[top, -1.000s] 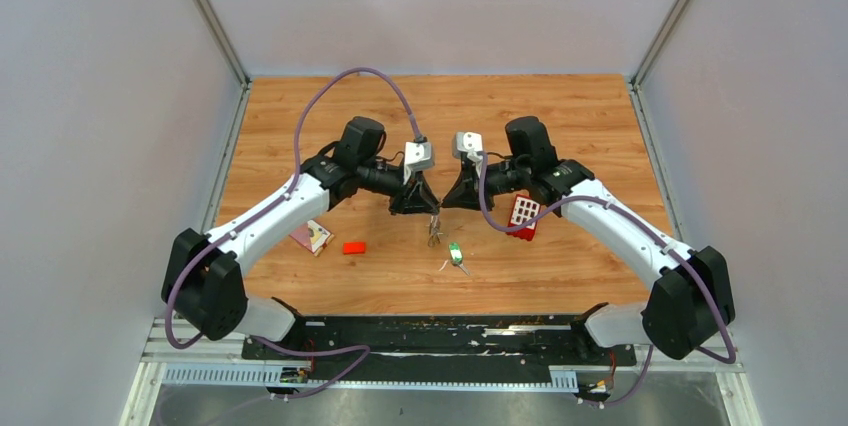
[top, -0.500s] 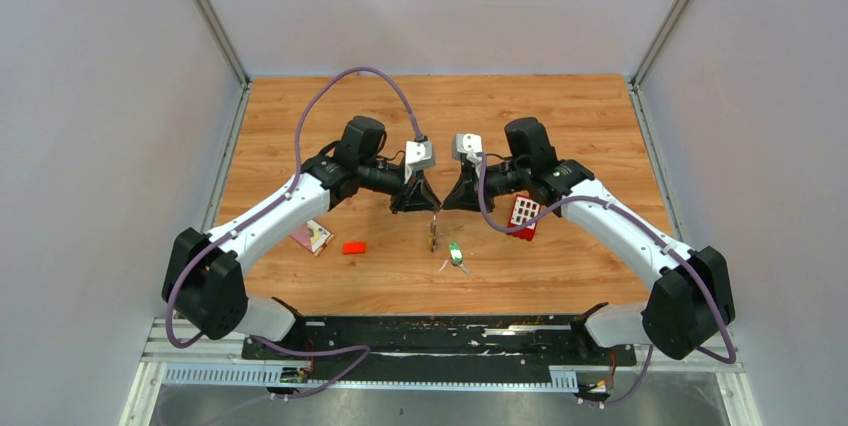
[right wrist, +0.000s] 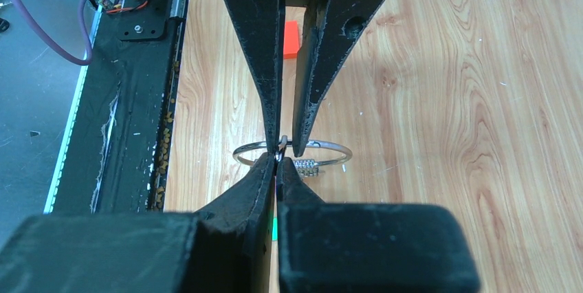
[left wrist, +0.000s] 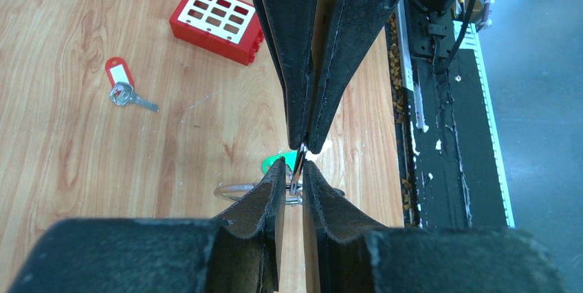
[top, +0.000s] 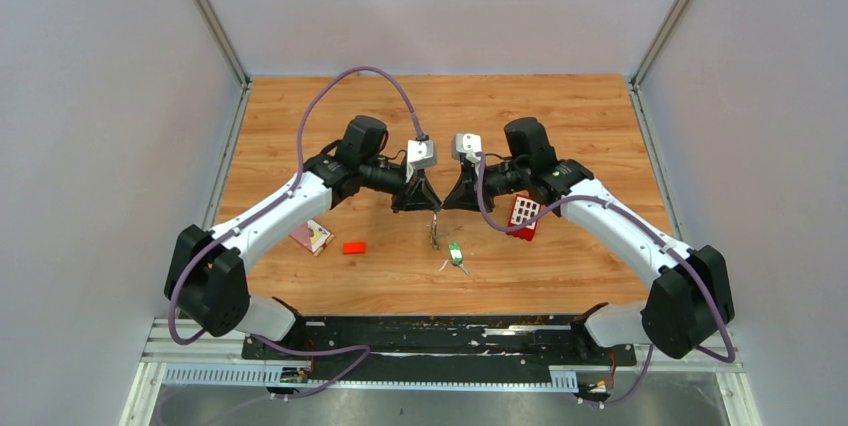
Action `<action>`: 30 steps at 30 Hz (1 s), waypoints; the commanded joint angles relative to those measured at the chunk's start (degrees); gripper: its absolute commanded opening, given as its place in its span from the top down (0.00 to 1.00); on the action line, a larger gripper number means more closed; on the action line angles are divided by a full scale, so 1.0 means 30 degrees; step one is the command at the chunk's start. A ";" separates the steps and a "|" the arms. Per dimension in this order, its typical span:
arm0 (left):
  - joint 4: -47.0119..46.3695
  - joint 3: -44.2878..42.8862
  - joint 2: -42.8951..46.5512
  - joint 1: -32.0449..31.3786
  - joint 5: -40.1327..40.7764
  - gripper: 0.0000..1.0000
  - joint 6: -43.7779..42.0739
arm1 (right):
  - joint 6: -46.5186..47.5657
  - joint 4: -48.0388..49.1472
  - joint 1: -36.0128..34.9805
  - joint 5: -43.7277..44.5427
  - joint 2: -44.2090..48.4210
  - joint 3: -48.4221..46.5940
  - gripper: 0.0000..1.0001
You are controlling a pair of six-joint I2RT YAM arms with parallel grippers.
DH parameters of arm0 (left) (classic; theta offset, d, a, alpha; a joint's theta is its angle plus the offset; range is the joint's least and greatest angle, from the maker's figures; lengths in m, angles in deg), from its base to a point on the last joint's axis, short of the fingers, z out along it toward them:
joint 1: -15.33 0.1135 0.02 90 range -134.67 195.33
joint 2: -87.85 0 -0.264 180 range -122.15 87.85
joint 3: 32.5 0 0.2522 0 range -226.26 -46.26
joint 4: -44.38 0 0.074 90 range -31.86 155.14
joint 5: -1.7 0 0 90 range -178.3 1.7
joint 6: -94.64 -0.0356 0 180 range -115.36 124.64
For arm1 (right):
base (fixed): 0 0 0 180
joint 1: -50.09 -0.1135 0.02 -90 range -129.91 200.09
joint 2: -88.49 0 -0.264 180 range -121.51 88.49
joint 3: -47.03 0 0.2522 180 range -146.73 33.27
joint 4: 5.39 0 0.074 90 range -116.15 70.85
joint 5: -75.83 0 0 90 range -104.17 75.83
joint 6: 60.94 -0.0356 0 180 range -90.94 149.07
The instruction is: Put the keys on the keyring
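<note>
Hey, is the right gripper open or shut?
Shut. In the right wrist view the right gripper has its fingers pressed together, no gap, pinching thin metal by the keyring; ring wire or key, cannot tell.

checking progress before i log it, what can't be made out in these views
- Top view: keyring too small to tell if any key is on it.
- Left wrist: green key mostly hidden behind the left fingers.
- Right wrist: grip point on the keyring hidden by the right fingers.
</note>
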 commanded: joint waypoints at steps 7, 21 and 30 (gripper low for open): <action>-0.0499 -0.0969 -0.0175 -0.0184 -0.0317 0.83 0.0382 | 0.0144 0.0301 -0.0197 -0.0602 -0.0114 -0.0569 1.00; -0.0307 -0.1031 -0.0511 -0.0349 -0.0587 0.90 0.0300 | -0.0152 0.0297 -0.0292 -0.0501 -0.0335 -0.0763 1.00; -0.0258 -0.1059 -0.0560 -0.0407 -0.0587 1.00 0.0339 | -0.0324 0.0331 -0.0293 -0.0371 -0.0527 -0.0821 1.00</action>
